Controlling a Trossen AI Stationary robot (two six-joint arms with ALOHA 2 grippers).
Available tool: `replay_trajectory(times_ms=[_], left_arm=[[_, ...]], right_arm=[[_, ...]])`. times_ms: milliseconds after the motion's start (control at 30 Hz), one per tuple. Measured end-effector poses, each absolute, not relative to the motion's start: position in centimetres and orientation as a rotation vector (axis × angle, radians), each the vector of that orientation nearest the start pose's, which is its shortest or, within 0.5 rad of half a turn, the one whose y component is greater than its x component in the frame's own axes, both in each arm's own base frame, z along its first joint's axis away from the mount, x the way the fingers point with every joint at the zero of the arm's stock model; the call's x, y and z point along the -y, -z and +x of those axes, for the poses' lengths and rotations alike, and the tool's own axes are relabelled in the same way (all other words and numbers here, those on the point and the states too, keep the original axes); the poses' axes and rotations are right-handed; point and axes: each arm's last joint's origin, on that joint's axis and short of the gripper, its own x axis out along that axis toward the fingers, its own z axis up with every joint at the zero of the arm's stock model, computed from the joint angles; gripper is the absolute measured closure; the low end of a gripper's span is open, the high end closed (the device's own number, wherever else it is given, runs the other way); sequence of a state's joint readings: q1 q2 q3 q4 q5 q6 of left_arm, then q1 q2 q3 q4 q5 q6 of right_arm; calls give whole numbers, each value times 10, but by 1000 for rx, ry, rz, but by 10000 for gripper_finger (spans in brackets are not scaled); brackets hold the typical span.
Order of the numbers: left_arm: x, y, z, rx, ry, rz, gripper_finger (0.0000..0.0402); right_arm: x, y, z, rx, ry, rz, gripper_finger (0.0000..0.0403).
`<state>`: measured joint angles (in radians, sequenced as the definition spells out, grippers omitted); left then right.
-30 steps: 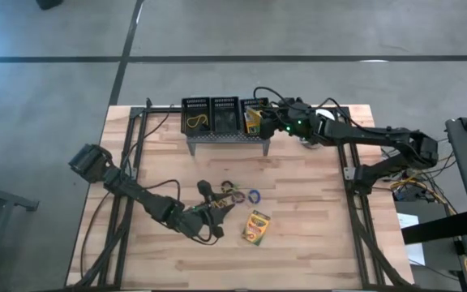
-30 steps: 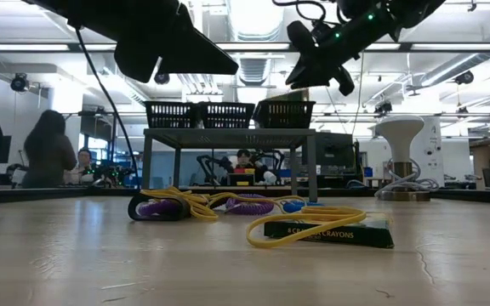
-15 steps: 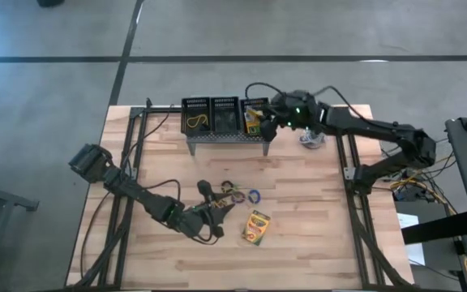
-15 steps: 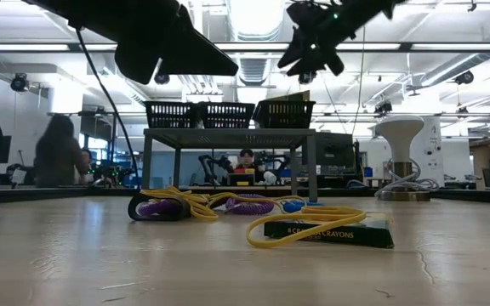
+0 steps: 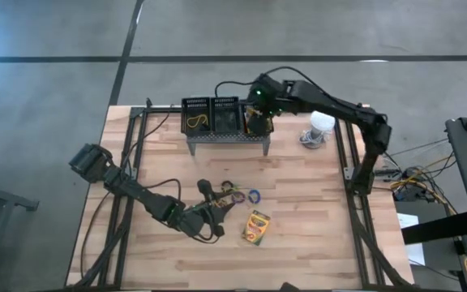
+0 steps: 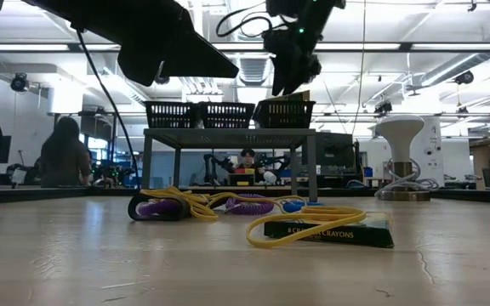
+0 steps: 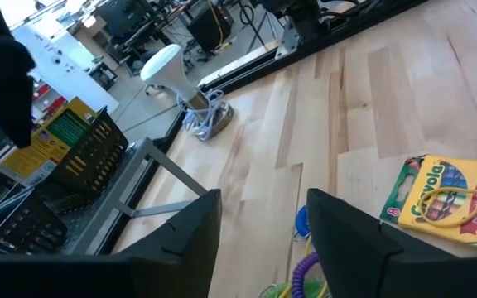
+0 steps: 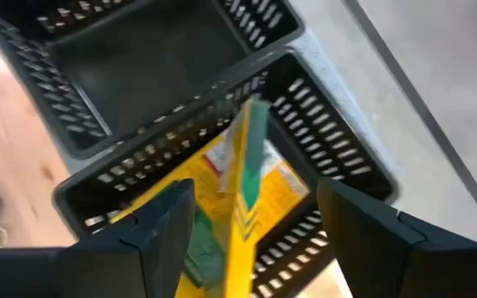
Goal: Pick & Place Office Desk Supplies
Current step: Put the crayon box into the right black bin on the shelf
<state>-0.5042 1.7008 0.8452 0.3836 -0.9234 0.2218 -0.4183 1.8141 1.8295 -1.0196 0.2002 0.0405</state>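
Two dark jointed arms trail black cables; the right arm (image 5: 331,105) shows small green lights near its wrist.

Matt pale wood table (image 5: 314,195), black mesh baskets (image 5: 224,115) (plastic-looking), glossy crayon box (image 5: 256,227)

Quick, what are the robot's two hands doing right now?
Left gripper: open, holding nothing, raised near the rubber bands.
Right gripper: open above the basket, crayon box between its fingers.
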Motion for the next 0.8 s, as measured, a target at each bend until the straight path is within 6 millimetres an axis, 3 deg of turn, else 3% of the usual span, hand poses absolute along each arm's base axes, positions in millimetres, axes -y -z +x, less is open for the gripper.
replay_trajectory(times_ms=[267,533,800], left_arm=[[141,-178,304,-424,-375,514,218],[142,-178,304,-423,-376,510,218],[141,-178,305,-423,-378,509,218]], right_arm=[[167,-356,351,-1047,587,206,188],[173,-334,359,-1164,524,270,215],[177,-330,359,-1179,522,276,300]])
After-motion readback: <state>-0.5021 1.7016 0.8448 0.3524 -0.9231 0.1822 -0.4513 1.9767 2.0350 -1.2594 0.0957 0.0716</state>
